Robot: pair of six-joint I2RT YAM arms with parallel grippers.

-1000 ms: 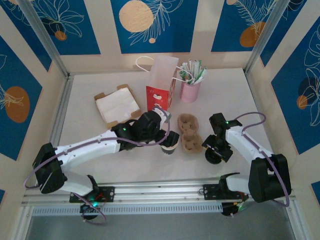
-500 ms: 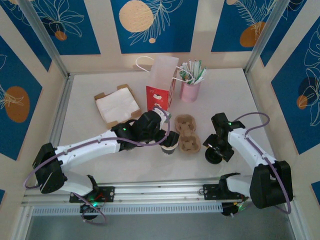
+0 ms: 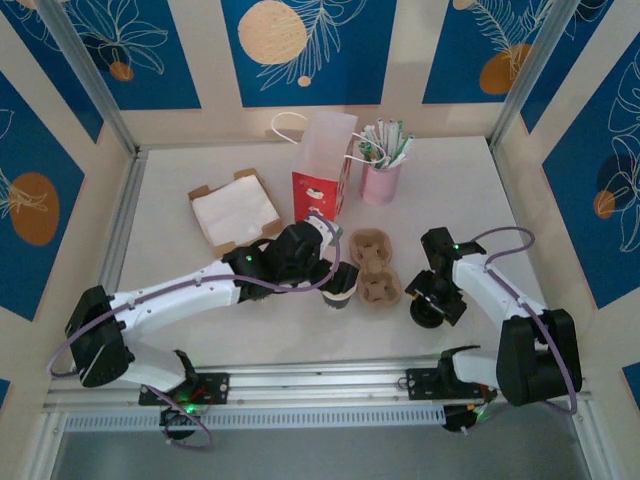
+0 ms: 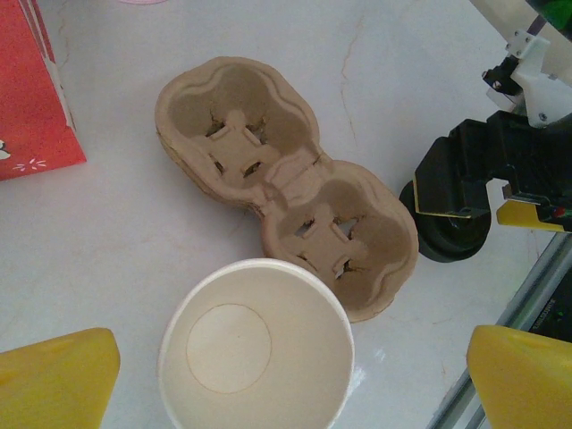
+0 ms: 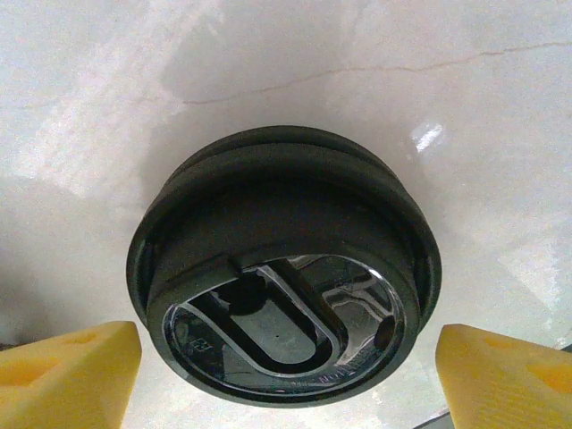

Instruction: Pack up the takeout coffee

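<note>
Both pairs stand spread wide: the left fingers (image 4: 54, 380) flank the upright paper cup (image 4: 256, 344) at the bottom centre of the left wrist frame without touching it, the cardboard carrier (image 4: 286, 214) just beside its rim. The right fingers (image 5: 67, 371) straddle the black lid (image 5: 284, 304) lying on the white worktop (image 5: 268, 71), gaps on both sides

The cup (image 4: 256, 344) is stood upright on the table (image 3: 450, 200), just beside the near end of the cup carrier (image 4: 286, 192), on its left. The lid (image 5: 284, 317) is laid flat on the table to the right of the carrier, apart from it. Behind the carrier the bag (image 3: 325, 165) is stood, with a pot of packets (image 3: 381, 183) just to its right and a box of napkins (image 3: 234, 210) to its left.
</note>
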